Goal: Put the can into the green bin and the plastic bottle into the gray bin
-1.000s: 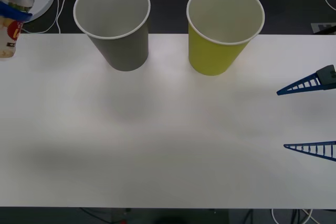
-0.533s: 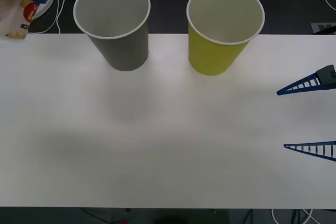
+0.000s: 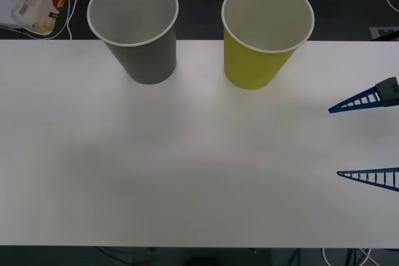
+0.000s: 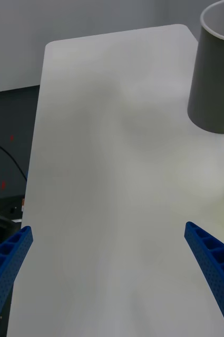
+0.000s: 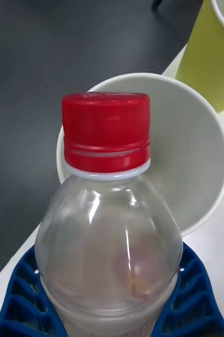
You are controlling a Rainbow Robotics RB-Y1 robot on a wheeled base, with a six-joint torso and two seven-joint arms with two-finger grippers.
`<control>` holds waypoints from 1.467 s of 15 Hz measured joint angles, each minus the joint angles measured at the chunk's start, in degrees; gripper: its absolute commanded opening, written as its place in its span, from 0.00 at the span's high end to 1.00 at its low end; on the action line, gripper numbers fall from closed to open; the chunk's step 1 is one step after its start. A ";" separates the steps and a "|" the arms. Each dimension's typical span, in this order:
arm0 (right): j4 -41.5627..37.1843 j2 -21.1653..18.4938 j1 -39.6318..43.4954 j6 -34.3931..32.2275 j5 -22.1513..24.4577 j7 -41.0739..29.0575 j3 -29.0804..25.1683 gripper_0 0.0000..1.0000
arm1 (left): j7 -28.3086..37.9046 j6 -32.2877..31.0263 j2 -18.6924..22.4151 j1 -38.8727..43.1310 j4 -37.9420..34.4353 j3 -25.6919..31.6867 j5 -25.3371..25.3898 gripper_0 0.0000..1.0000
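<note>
Left wrist view puts the plastic bottle point(image 5: 109, 226) nearest of all: the left gripper point(image 5: 112, 300) is clamped around its clear shoulder, blue ribbed fingers point(image 5: 22, 295) hugging both sides just under the dome, with the red cap point(image 5: 106, 131) pointing away toward the open mouth of the gray bin point(image 5: 196, 158). The walls look thin and see-through, and it seems empty or close to it, so I judge it light, a little springy under pressure and fairly slick; a hold on the stiffer shoulder, as here, should crush it less than one on the labelled waist. Beyond the gray rim stands the side of the green bin point(image 5: 206, 68). In the front view the bottle point(image 3: 42, 1) hangs tilted at the far left corner, off the table point(image 3: 199, 166) edge and just beside the gray bin point(image 3: 134, 29), not yet over its mouth. The green bin point(image 3: 265, 35) stands near it to the right. The right gripper point(image 3: 365, 138) waits at the table's right edge with its fingers spread wide and nothing between them. The cups are paper and likely tip easily if bumped.
</note>
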 measured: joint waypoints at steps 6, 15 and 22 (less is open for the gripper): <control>0.00 0.00 0.00 0.00 0.00 0.00 0.00 0.00 | 0.46 -1.30 -4.69 -11.27 8.46 -8.21 -2.86 1.00; 0.00 0.00 0.00 0.00 0.00 0.00 0.00 0.00 | 0.55 -1.28 -13.39 -24.07 24.28 -18.26 -2.43 1.00; 0.00 0.00 0.00 0.00 0.00 0.00 0.00 0.00 | 0.78 -0.74 -20.97 -28.09 31.71 -18.27 -4.57 1.00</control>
